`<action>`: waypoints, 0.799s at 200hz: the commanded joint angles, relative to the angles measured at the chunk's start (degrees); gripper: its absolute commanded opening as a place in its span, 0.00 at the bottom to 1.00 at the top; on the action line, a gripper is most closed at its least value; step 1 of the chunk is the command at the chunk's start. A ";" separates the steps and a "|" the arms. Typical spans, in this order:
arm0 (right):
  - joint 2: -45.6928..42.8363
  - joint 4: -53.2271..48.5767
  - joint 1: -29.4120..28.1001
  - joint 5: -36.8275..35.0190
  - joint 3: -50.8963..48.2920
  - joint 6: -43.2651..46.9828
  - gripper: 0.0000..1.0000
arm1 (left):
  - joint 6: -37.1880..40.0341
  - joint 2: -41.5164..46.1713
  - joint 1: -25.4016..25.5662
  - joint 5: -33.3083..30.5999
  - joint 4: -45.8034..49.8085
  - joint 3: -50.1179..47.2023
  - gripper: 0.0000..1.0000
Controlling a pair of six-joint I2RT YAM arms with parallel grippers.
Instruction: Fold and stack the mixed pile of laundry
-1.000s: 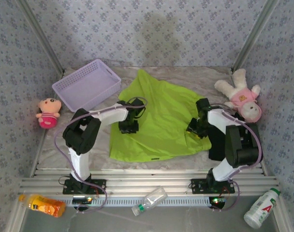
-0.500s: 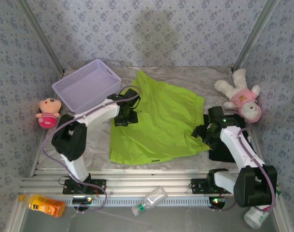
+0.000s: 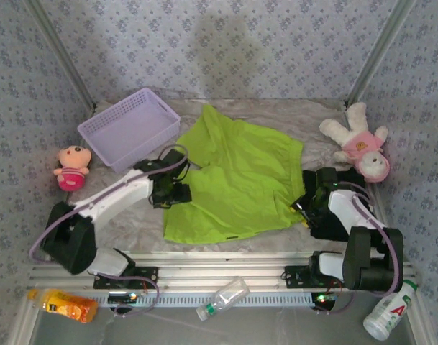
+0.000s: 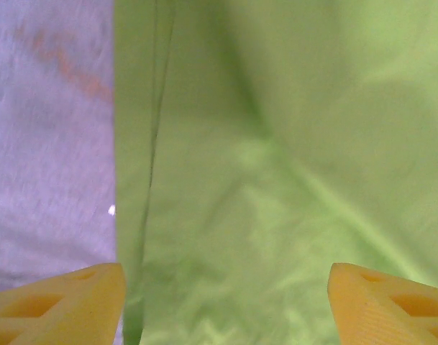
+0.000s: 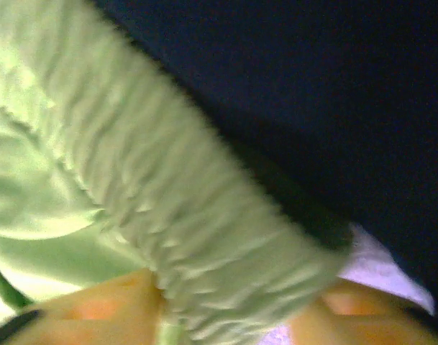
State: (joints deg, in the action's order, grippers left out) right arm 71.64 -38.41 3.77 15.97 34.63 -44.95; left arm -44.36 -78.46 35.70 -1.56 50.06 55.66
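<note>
The lime-green T-shirt (image 3: 236, 180) lies spread across the middle of the table. My left gripper (image 3: 177, 192) hovers over its left edge, open; in the left wrist view the yellow fingertips (image 4: 57, 302) stand wide apart over the green cloth (image 4: 276, 180), with nothing between them. My right gripper (image 3: 303, 208) is at the shirt's near right edge. In the right wrist view a bunched fold of green cloth (image 5: 226, 251) fills the gap between its fingers (image 5: 96, 309). Black T-shirt cloth (image 5: 312, 86) lies just beyond that fold.
A lavender basket (image 3: 129, 126) stands at the back left, with a pink doll (image 3: 72, 167) beside it. A white plush in pink (image 3: 359, 147) lies at the back right. An orange bottle (image 3: 64, 304), a clear bottle (image 3: 222, 298) and a white bottle (image 3: 388, 310) lie by the arm bases.
The left gripper let go, opened and rose above the shirt's left edge. The right gripper moved nearer along the right edge, opened, then closed on the green fold.
</note>
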 commanded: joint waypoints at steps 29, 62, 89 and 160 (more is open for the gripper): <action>-0.98 3.71 -0.42 0.38 -1.77 -0.98 0.17 | -11.31 10.76 3.14 4.63 -0.71 -12.85 0.71; -4.22 3.33 -0.82 -0.47 -2.38 -1.98 0.16 | -15.40 8.07 5.25 3.94 -6.25 -16.25 0.69; -5.93 1.45 -1.24 -2.07 -1.36 -1.90 0.16 | -14.94 2.43 5.69 2.35 -7.58 -16.48 0.59; -8.51 -15.70 -6.54 -8.37 3.18 7.44 0.03 | -10.95 7.82 5.67 -1.77 3.97 -12.25 0.00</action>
State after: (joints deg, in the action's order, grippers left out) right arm 65.67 -42.37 0.12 11.92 35.57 -41.50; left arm -57.04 -76.38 41.06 -0.21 45.12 40.16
